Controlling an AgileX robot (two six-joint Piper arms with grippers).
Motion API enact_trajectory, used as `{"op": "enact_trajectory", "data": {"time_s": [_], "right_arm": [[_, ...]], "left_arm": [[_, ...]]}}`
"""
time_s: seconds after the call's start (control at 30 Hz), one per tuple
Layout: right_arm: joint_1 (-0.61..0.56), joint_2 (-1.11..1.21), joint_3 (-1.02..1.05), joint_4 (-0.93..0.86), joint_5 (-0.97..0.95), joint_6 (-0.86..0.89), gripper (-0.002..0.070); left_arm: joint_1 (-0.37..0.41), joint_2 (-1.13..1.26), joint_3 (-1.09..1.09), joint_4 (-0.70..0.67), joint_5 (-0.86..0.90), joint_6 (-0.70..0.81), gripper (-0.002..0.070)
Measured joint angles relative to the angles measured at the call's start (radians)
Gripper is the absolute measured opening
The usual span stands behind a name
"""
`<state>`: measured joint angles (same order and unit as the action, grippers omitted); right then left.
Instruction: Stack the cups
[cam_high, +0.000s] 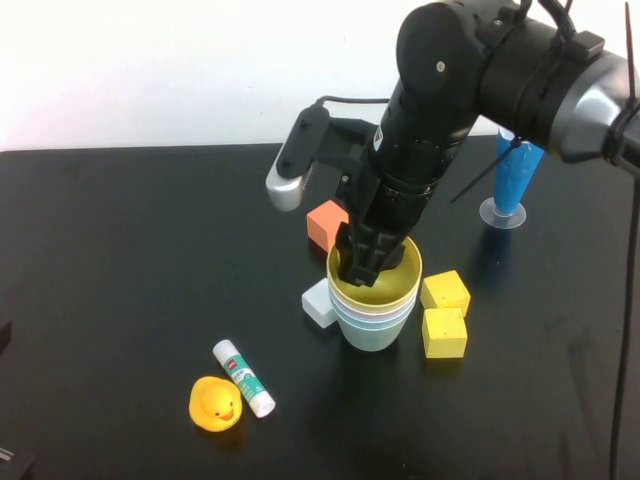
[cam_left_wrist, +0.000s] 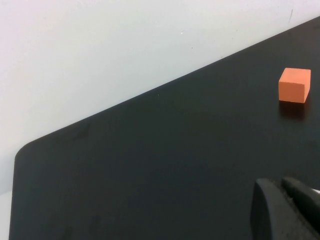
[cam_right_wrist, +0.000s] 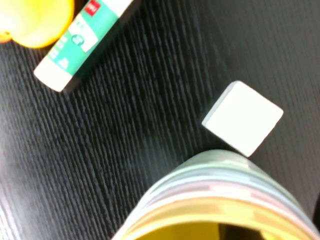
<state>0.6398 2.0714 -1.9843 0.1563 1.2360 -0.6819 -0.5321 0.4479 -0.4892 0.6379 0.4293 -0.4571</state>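
Note:
Near the table's middle the cups stand nested in one upright stack: the yellow cup is innermost, with pale pink and light blue rims below it and the mint green cup outermost. The right wrist view shows the same banded rims, yellow cup above mint green cup. My right gripper reaches down into the yellow cup's mouth at its left rim. My left gripper is shut and empty, high over bare black table far to the left of the stack.
An orange block lies behind the stack and a white block touches its left side. Two yellow blocks sit to the right. A glue stick and a rubber duck lie front left. A blue cone stands back right.

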Motion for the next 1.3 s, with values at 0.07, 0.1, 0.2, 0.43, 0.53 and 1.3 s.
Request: {"op": "enact_trajectory", "data": {"time_s": [0.07, 0.1, 0.2, 0.43, 0.53, 1.3], "right_arm": [[0.0, 0.0, -0.005, 0.0, 0.0, 0.021, 0.0314], [0.0, 0.0, -0.01, 0.0, 0.0, 0.031, 0.0314], [0.0, 0.0, -0.046, 0.0, 0.0, 0.052, 0.0315], [0.0, 0.0, -0.157, 0.0, 0.002, 0.058, 0.0315], [0.0, 0.0, -0.176, 0.0, 0.004, 0.06, 0.0315], [0.0, -0.139, -0.224, -0.169, 0.01, 0.025, 0.0009]], "left_arm": [[0.0, 0.0, 0.0, 0.0, 0.0, 0.0, 0.0001], [0.0, 0.0, 0.0, 0.0, 0.0, 0.0, 0.0001], [0.0, 0.0, 0.0, 0.0, 0.0, 0.0, 0.0001], [0.0, 0.0, 0.0, 0.0, 0.0, 0.0, 0.0001], [0.0, 0.0, 0.0, 0.0, 0.0, 0.0, 0.0001], [0.0, 0.0, 0.0, -0.014, -0.053, 0.0, 0.0001]]}}
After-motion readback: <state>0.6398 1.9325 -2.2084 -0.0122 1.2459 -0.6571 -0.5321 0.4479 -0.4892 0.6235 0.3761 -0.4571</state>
